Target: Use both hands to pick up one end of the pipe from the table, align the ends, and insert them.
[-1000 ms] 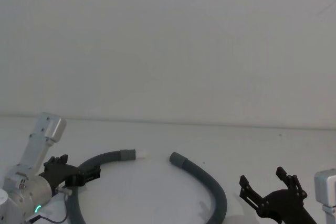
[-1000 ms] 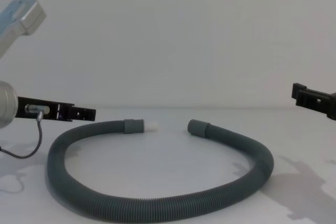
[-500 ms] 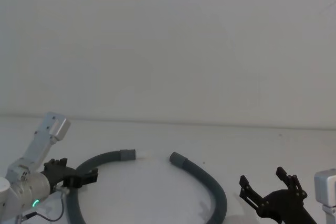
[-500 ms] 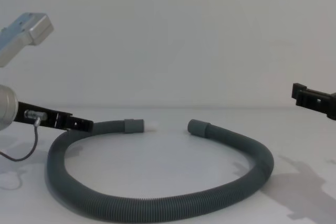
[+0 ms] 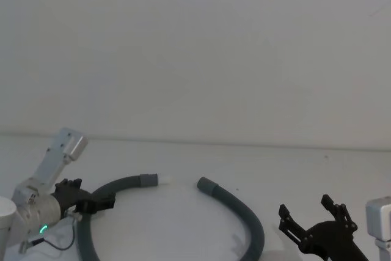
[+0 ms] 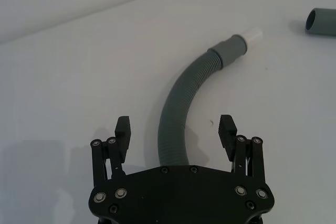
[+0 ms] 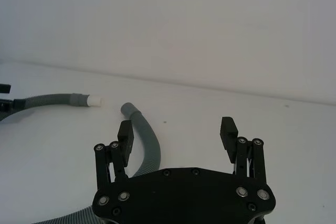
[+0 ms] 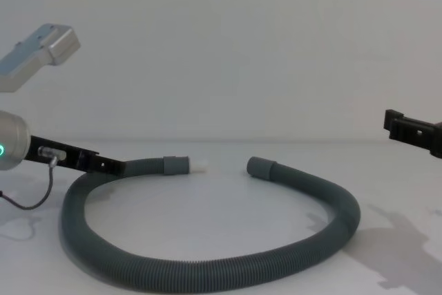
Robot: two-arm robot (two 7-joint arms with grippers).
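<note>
Left gripper [image 5: 105, 202] low over the table [image 5: 177, 221], at the left side of the loop. Jaws spread wide. In the left wrist view the gripper [image 6: 176, 127] straddles the corrugated pipe [image 6: 181, 108]: one finger on each side, neither touching it. The pipe curves on ahead of the fingertips to the cuff with white spigot tip [image 6: 233, 50], well ahead of the gripper. The plain hollow cuff [image 6: 321, 22] lies farther off, beyond the spigot tip, with a gap of bare table between the two. In the chest view the left gripper [image 8: 110, 166] comes in at a downward tilt, its tip level with the pipe [image 8: 207, 267].

The pipe lies flat on the table as an open loop, and the cuffs [image 8: 178, 165] and [image 8: 260, 168] face each other, apart.

Right gripper [image 5: 305, 205] is off the right side of the loop, jaws spread, holding nothing. The pipe's right bend [image 5: 256, 227] is near its left finger, not touching. In the chest view this gripper [image 8: 395, 122] hangs above table level, well apart from the pipe.
</note>
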